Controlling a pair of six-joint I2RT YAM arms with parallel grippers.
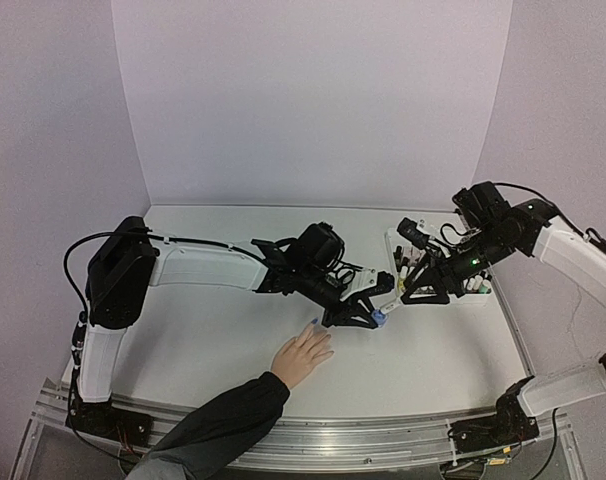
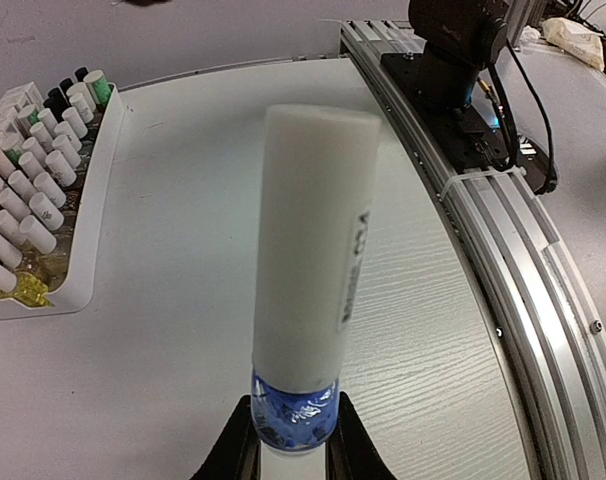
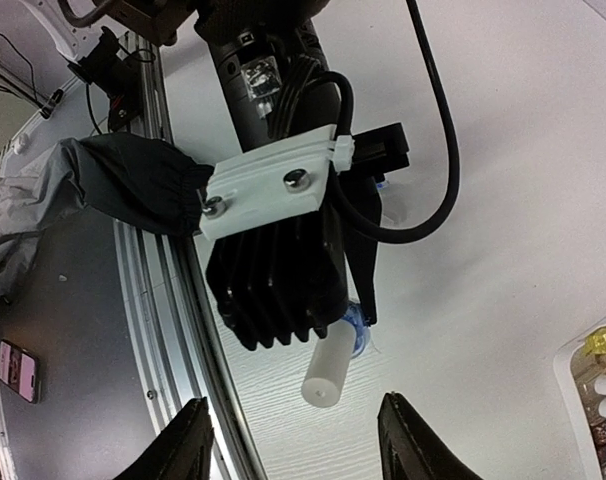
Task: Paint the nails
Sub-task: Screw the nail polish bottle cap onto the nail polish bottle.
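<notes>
A small blue polish bottle with a long white cap (image 2: pixel 305 300) is clamped at its base in the left tool (image 2: pixel 293 445). The right tool (image 3: pixel 301 440) is partly open, facing the cap. The tiny fingernails (image 1: pixel 314 323) of a light-skinned hand (image 1: pixel 301 357) are rested on the white desk (image 1: pixel 433 350), just beside the left tool.

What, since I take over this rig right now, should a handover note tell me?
The left tool is shut on the blue polish bottle.
The right tool is open and faces the bottle's white cap without gripping it.
The hand lies flat on the table near the front edge. Of the nails, one fingertip looks blue; the others are too small to judge.
Done: bottle in grasp.
Left: take the cap off, brush the nails.
</notes>
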